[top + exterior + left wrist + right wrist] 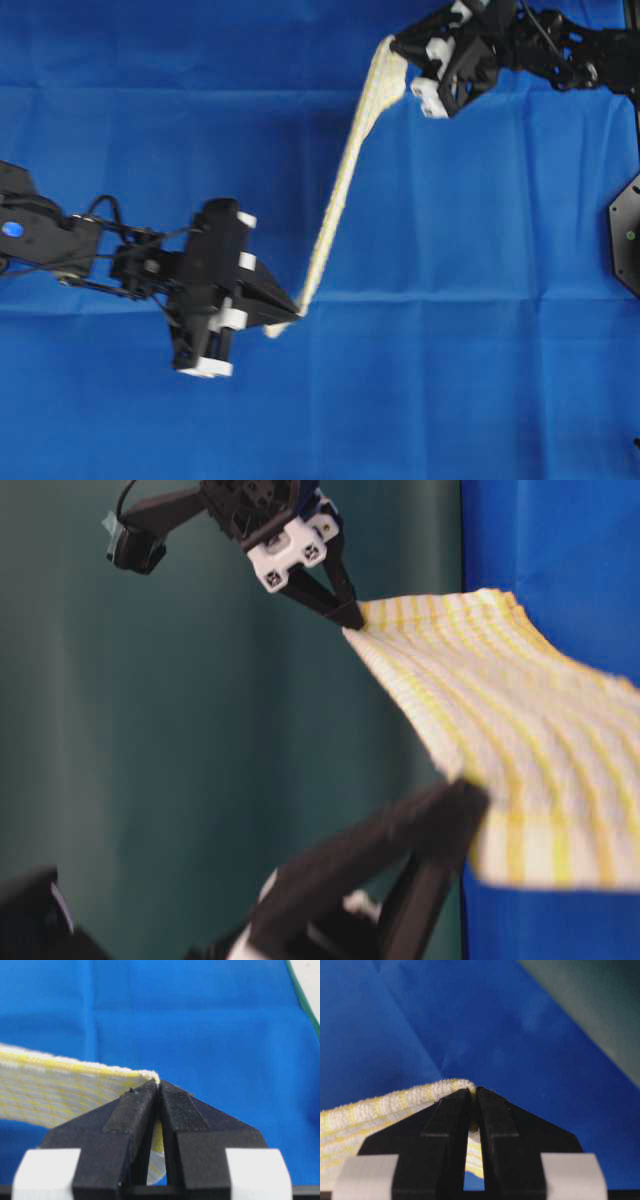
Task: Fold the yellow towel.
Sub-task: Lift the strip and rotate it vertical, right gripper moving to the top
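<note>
The yellow towel (345,180), pale yellow-and-white checked with yellow hems, hangs in the air, stretched edge-on between both grippers. My left gripper (297,311) is shut on its near corner; in the left wrist view the hem (65,1067) runs left from the pinched tips (158,1085). My right gripper (398,45) is shut on the far corner, and the right wrist view shows cloth (380,1105) clamped at the tips (473,1091). The table-level view shows the towel (500,710) spread between the upper gripper (350,618) and the nearer one (470,795).
A large plain blue cloth (480,300) covers the whole table under the towel, with fold creases. A black base plate (627,235) sits at the right edge. A dark green wall (200,760) stands behind the table.
</note>
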Tool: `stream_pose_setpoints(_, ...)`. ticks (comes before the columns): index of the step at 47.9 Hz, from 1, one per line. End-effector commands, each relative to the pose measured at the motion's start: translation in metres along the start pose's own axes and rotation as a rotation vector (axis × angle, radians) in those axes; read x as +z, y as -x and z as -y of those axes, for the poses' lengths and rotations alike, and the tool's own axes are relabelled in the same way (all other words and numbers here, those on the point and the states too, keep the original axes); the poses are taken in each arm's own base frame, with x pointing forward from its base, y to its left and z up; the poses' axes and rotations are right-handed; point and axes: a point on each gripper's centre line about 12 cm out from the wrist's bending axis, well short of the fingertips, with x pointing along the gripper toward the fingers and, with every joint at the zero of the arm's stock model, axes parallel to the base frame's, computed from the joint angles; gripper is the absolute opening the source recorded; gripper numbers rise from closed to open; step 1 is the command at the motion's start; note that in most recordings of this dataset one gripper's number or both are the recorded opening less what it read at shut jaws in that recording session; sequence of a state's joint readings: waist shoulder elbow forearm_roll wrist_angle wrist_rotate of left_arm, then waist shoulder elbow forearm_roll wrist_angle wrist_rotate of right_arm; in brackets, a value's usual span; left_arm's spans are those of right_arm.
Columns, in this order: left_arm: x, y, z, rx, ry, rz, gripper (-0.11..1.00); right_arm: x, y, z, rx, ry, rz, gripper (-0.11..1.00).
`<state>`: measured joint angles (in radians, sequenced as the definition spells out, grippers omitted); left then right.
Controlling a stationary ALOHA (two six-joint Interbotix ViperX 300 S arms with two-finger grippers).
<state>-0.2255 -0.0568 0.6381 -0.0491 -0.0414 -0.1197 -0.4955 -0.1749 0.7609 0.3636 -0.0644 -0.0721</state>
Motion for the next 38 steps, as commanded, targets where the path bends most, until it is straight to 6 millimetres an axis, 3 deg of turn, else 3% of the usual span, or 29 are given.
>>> stream_pose_setpoints(1,0.021,-0.007,0.007,-0.015,-0.007,0.052,0.02,0.018,-0.001,0.002,-0.007,0.0,0.049,0.05)
stream_pose_setpoints(22,0.07,-0.072,0.014,-0.025,-0.003,0.123,0.02,0.032,-0.011,0.013,-0.034,0.02,0.068,0.05)
stream_pose_setpoints(38,0.081,-0.081,0.015,-0.024,-0.005,0.128,0.02,0.033,-0.011,0.015,-0.037,0.033,0.07,0.05)
